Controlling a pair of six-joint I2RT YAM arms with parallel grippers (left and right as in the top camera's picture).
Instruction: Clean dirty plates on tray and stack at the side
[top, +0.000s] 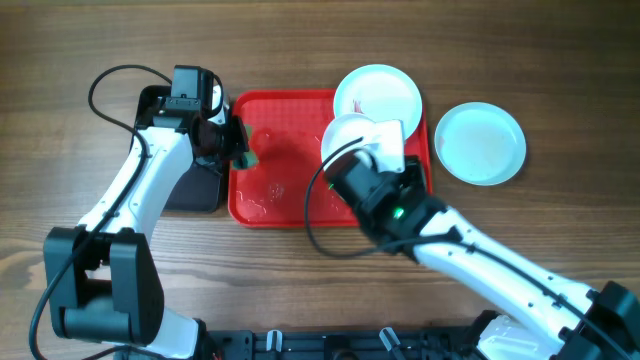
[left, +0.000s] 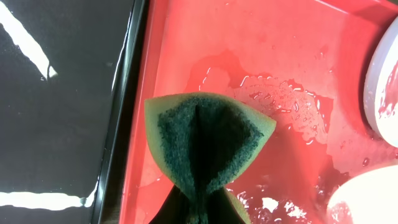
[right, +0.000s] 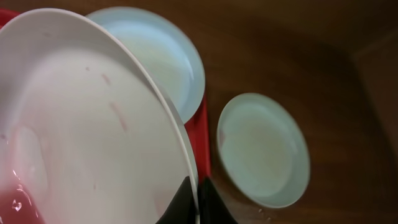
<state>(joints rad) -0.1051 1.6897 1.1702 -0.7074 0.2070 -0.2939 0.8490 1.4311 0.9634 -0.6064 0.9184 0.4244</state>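
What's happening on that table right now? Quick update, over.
Left gripper shut on sponge, above wet red tray. Right gripper shut on white plate, at rim, faint red streaks. Second plate on tray corner, third plate on table beside. Nothing blocking.

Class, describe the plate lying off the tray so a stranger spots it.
Find the red tray. Right of it, on the wooden table, lies a pale mint-blue plate. Unlike the streaked plate at the tray's corner and the held white plate, it sits alone.

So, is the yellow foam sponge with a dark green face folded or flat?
Folded: the left gripper pinches the sponge along a central crease, yellow edges curving around the green face.
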